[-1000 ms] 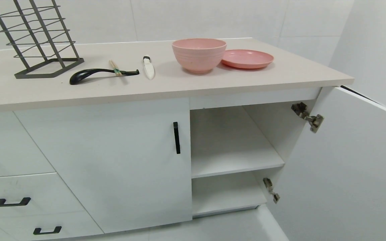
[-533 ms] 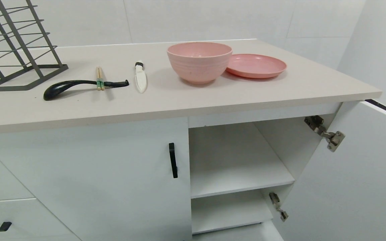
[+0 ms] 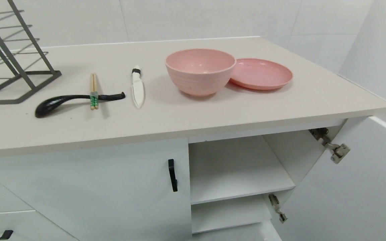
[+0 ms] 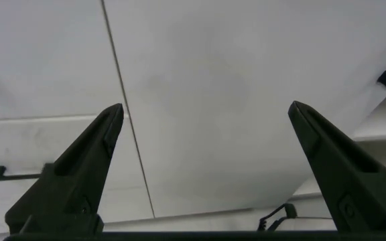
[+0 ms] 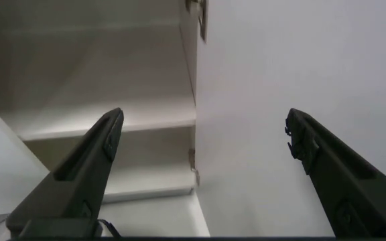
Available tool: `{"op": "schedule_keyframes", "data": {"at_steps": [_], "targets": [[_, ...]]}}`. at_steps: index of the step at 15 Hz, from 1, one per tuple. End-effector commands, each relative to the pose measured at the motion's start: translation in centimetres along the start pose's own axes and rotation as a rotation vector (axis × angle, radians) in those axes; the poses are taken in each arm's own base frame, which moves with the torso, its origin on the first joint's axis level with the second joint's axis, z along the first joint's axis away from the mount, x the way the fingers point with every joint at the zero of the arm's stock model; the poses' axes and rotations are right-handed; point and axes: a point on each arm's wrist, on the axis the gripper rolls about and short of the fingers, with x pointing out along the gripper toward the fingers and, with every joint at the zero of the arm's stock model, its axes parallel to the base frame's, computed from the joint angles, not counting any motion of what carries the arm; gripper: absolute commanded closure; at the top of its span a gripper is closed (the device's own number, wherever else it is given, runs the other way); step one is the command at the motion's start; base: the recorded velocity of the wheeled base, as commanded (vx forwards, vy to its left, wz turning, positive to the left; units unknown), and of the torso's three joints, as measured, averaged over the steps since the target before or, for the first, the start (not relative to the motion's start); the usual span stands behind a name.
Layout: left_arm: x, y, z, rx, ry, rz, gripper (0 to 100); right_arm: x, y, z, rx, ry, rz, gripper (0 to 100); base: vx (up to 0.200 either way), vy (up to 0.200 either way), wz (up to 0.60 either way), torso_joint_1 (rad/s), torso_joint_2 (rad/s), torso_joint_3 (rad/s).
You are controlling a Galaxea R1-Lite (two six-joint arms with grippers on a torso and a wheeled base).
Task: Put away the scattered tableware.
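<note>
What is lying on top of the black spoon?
A pair of chopsticks lies crosswise over the black spoon, resting on its handle. The short strip of handle beneath them is covered from view.

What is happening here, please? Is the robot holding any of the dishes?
Nothing is held at this moment. The pink bowl, pink plate, white knife, black spoon and the chopsticks lying across its handle all rest on the countertop. The cabinet door on the right stands open, showing the shelves. The left gripper and right gripper are both open, low in front of the cabinet, the right one facing the shelves.
</note>
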Motion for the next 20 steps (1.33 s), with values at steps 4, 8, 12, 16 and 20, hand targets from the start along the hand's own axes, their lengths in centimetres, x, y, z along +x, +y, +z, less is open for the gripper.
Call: {"op": "schedule_keyframes", "data": {"at_steps": [4, 8, 12, 16, 20], "targets": [[0.01, 0.0, 0.0, -0.001, 0.002, 0.001, 0, -0.01, 0.0, 0.01, -0.001, -0.001, 0.002, 0, 0.0, 0.0, 0.0, 0.201, -0.61, -0.197], [0.01, 0.0, 0.0, -0.001, 0.002, 0.001, 0, -0.01, 0.0, 0.01, -0.001, -0.001, 0.0, 0, 0.0, 0.0, 0.0, 0.148, -0.48, -0.214], [0.01, 0.0, 0.0, -0.001, 0.002, 0.001, 0, -0.01, 0.0, 0.01, -0.001, -0.001, 0.002, 0, 0.0, 0.0, 0.0, 0.336, -0.49, -0.221], [0.01, 0.0, 0.0, -0.001, 0.002, 0.001, 0, 0.0, 0.0, -0.03, -0.002, 0.001, 0.002, 0, 0.0, 0.0, 0.0, 0.295, -0.51, -0.246], [0.01, 0.0, 0.0, 0.0, 0.002, 0.001, 0, -0.01, 0.0, 0.01, -0.001, -0.001, 0.002, 0, 0.0, 0.0, 0.0, 0.279, -0.53, -0.257]]}}
